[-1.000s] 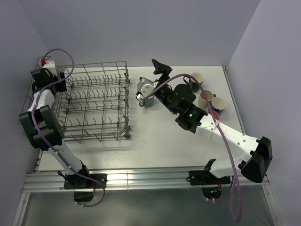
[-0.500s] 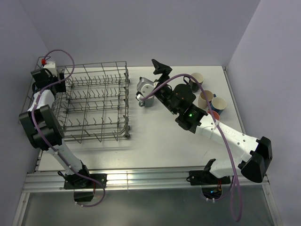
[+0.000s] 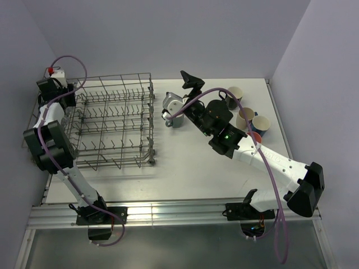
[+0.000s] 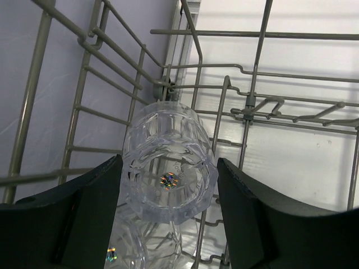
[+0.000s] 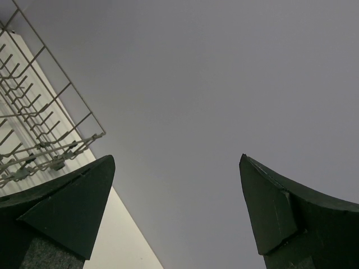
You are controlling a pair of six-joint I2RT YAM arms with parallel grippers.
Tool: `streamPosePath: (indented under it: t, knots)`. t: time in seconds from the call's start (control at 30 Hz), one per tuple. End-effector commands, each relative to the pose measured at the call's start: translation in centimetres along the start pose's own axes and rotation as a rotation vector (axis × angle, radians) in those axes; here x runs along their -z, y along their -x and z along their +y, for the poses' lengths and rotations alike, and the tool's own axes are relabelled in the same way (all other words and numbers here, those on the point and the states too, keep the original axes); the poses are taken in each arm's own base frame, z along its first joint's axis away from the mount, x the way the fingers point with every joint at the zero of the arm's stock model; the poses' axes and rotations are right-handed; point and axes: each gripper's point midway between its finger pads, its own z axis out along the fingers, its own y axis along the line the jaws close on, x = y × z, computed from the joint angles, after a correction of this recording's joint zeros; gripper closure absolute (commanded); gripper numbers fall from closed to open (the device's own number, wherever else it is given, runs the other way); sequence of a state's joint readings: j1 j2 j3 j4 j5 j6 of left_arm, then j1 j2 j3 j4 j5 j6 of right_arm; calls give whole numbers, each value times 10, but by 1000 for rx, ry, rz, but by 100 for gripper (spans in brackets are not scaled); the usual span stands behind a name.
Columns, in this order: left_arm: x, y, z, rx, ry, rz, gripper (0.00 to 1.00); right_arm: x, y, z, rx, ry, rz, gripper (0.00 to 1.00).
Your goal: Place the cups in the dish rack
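**While the left fingers (image 4: 95, 207) grip a glass in the rack, the right fingers (image 5: 67, 207) stand wide**

At the far left corner of the large grey wire dish rack (image 3: 112, 120), the left fingers are closed on a clear faceted glass tumbler (image 4: 168, 162), and one dark finger touches each side of it. One round end of the tumbler faces the wrist camera, just beside the tall wire side of the rack. A second clear glass (image 4: 143, 246) shows just below it. The rack stands on the left part of the white tabletop (image 3: 185, 168). The right fingers are spread wide and hold nothing; they hang above the tabletop, between the rack and the mugs. A beige ceramic mug, a dark grey mug and a blue ceramic mug (image 3: 261, 123) stand near the far right corner.
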State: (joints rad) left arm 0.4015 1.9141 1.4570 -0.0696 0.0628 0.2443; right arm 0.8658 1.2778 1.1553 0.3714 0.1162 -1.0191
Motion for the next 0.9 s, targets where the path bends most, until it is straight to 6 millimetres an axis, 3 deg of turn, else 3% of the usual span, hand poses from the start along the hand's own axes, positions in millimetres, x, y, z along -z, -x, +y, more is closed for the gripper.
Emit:
streamPosePath:
  t: [0.0,0.3,0.67,0.87]
  knots:
    - [-6,9,-3,36,-20,2,50,-1,8,-17,-2,-44,-13,0]
    - [-12,12,-5,128,-86,29,78,0,7,-15,1,-37,-10,1]
    - [-8,7,-5,223,-114,41,92,0,6,-11,-3,-27,-8,3]
    - [-2,24,-1,251,-127,15,96,0,5,-10,-4,-24,-7,4]
